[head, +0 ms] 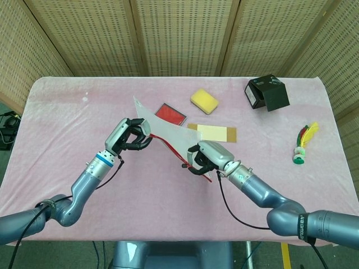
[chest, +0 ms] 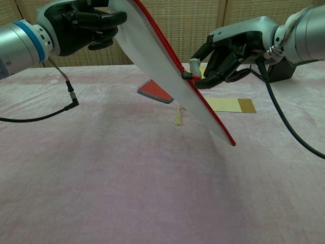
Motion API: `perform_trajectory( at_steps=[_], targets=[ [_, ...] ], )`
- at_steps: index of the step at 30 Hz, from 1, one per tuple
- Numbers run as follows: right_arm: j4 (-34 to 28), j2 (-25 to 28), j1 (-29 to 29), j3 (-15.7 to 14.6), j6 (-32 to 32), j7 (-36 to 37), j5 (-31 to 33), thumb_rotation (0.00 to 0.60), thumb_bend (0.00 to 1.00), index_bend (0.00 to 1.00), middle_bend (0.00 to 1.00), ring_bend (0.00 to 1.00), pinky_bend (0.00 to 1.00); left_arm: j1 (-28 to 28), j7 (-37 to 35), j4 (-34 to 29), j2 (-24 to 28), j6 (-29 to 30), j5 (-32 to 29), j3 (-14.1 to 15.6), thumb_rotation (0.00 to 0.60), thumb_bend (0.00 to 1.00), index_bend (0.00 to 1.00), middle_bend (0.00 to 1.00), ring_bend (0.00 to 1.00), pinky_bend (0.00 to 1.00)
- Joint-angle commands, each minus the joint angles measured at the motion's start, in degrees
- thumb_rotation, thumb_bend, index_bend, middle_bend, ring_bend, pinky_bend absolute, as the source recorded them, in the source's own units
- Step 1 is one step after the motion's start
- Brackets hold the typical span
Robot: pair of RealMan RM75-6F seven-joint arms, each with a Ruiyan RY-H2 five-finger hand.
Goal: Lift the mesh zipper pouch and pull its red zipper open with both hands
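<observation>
The pouch hangs in the air above the pink table, stretched on a slant between the two hands. The left hand grips its upper corner with fingers curled around the fabric, and the right hand pinches the zipper pull partway down the red zipper. The likeliest trouble is the pull slipping out of that small pinch — the tab is tiny and the fingers are bulky. If the left hand's hold is shallow, a hard tug could also drag the corner free and drop the pouch. Pulling off the line of the zipper would probably jam the slider or just twist the floppy mesh — the lower end dangles unsupported.
</observation>
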Motion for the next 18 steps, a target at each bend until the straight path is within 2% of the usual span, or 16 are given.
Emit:
perform_trajectory(
  at_steps=[1, 18],
  targets=[
    [0.1, 0.1, -0.1, -0.2, -0.1, -0.1, 0.0, 0.6, 0.77, 0.92, 1.0, 0.9, 1.0, 0.1, -0.1, -0.1, 0.1, 0.1, 0.0, -0.1, 0.6, 0.8, 0.81, 0.92, 0.78, 0.9],
    [3.0, 0.2, -1.7, -3.4, -1.0, -1.1, -0.3, 0.6, 0.77, 0.92, 1.0, 0.9, 1.0, 1.1, -0.6, -2.3, 3.4, 1.2, -0.5, -1.5, 0.6, 0.8, 0.81, 0.92, 0.78, 0.9]
  ],
)
